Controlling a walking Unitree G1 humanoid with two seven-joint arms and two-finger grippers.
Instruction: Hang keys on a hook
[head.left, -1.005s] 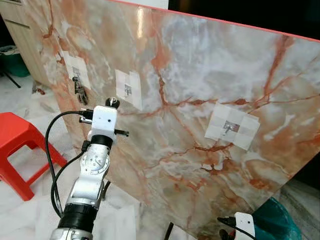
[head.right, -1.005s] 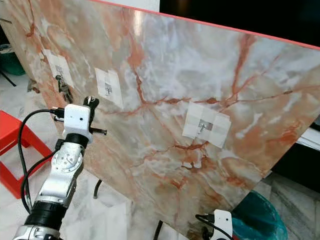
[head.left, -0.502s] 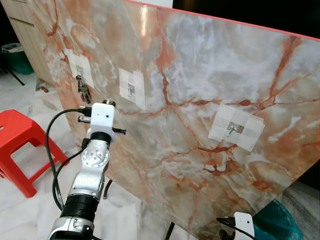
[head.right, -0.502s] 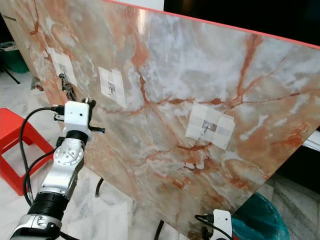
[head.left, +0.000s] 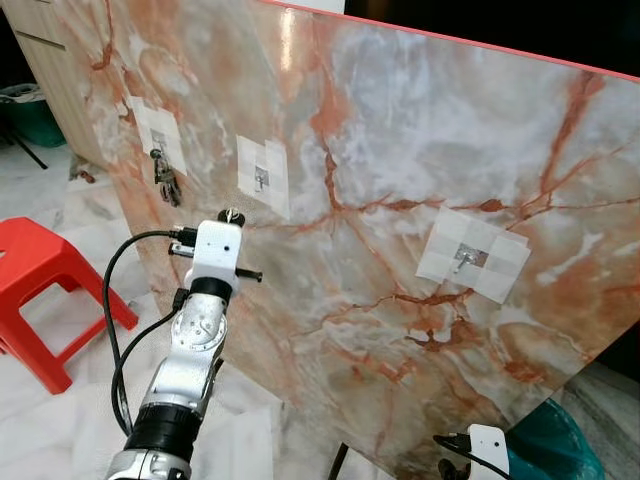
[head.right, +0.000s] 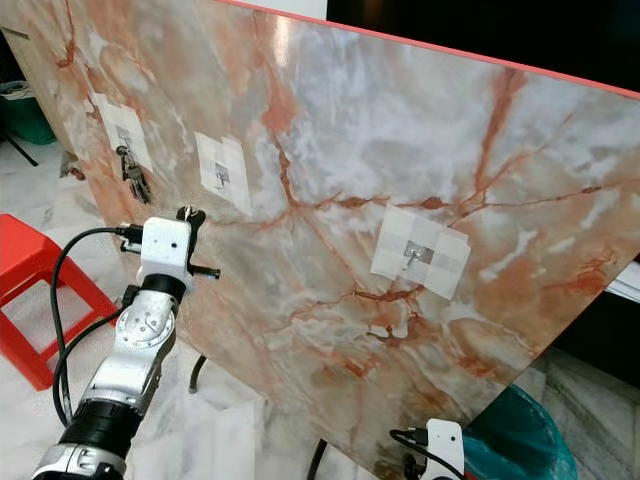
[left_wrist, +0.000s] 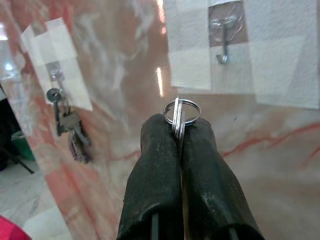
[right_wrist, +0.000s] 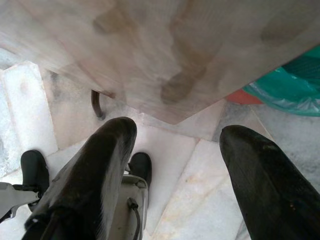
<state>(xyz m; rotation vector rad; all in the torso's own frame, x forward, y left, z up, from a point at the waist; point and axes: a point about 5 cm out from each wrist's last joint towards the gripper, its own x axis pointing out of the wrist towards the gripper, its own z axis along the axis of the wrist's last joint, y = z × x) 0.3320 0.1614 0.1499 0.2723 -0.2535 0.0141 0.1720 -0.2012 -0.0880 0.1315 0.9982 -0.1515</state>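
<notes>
A marble-patterned board (head.left: 400, 150) leans upright with three taped-on metal hooks. The left hook (head.left: 156, 155) carries a bunch of keys (left_wrist: 67, 127). The middle hook (left_wrist: 222, 42) and the right hook (head.left: 465, 258) are bare. My left gripper (left_wrist: 179, 125) is shut on a silver key ring (left_wrist: 182, 111), whose loop sticks out past the fingertips. In the left eye view the left gripper (head.left: 232, 215) is raised close to the board, just below and left of the middle hook (head.left: 261, 180). My right gripper (right_wrist: 175, 145) hangs low and open over the floor.
A red plastic stool (head.left: 40, 270) stands on the white tile floor to the left. A teal bin (head.left: 565, 440) sits by the board's lower right corner, near my right wrist (head.left: 487, 448). A wooden cabinet (head.left: 50, 70) is at the far left.
My left arm has moved down a little along the board with the key ring, staying near the middle hook. The right arm has stayed put.
</notes>
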